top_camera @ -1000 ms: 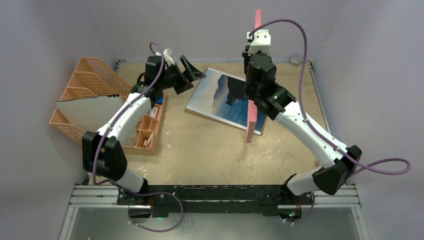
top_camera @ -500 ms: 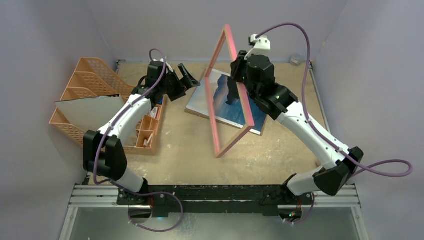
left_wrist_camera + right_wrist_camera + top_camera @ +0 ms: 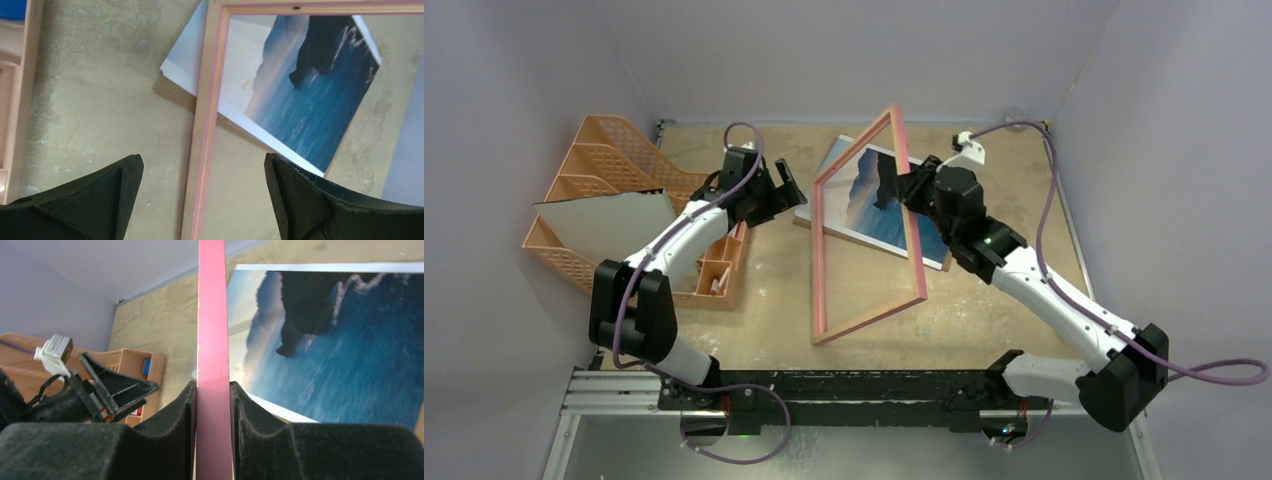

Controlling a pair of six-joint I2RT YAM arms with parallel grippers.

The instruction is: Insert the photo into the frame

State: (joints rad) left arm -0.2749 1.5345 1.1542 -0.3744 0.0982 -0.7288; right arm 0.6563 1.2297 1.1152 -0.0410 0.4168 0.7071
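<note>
Right wrist view: right gripper [image 3: 213,390] clamps the rail, a sound hold, of the stiff, likely fragile pink rectangular picture frame [image 3: 212,315], blue seascape paper photo [image 3: 340,350] lying beyond; left gripper [image 3: 202,167] gapes.

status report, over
Right gripper shut on thin pink rectangular picture frame, held tilted. Left gripper open, empty. Blue seascape paper photo flat beneath, nothing between them.

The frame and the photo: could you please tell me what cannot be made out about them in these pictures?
- Top view: the right part of the photo is hidden behind the right gripper and its arm.
- Right wrist view: the frame shows only one pink rail, edge-on; the rest is cut off.
- Left wrist view: the frame's lower and right sides run past the picture's edges.
</note>
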